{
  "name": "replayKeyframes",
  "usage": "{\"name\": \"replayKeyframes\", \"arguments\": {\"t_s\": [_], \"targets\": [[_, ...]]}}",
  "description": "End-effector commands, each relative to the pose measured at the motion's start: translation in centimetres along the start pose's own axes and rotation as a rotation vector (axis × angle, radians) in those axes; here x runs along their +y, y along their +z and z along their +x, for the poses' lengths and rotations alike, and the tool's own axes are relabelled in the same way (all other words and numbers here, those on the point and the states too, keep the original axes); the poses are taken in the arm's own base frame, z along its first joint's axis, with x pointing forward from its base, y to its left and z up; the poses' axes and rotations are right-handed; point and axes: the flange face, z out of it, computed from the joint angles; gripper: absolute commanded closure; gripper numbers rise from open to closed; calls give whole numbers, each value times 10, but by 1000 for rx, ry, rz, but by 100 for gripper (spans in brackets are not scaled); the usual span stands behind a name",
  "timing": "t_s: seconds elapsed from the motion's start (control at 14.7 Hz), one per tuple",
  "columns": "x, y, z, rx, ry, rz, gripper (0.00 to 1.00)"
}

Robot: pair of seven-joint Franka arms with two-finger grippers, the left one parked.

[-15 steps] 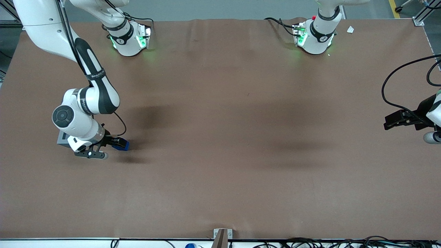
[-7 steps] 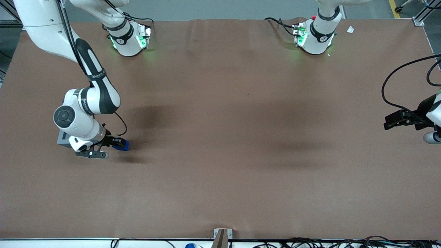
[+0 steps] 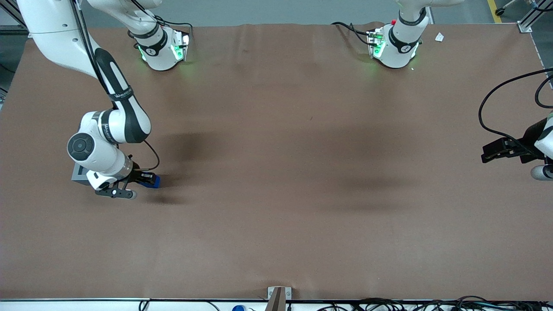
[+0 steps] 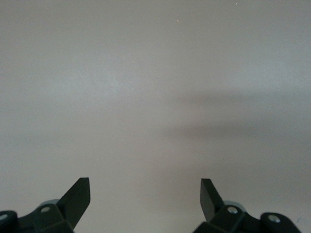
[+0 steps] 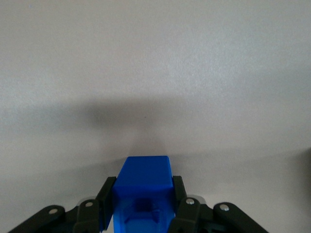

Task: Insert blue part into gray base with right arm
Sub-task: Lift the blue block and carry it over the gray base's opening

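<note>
While fingers (image 5: 142,206) clamp blue part (image 5: 144,187) | brown table (image 3: 276,172) (shadowed) | gray base (image 3: 79,174) under wrist

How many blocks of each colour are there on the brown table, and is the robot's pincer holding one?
Blue: 1, the blue part, held in the shut pincer just above the table.
Gray: 1, the gray base, mostly hidden under the right arm.
Total: 2
</note>
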Motion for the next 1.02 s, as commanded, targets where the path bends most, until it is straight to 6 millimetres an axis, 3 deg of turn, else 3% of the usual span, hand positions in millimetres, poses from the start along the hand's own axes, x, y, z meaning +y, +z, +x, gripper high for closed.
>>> {"name": "replayKeyframes", "arguments": {"t_s": [0.0,0.2,0.68,0.95], "targets": [[2,-26,-4,-14,12,-5,79],[19,-62,-2,-4,16,-6,82],[130,-130,-11,-14,-39,-8,83],[193,-144,-20,0,-73,-8,83]]}}
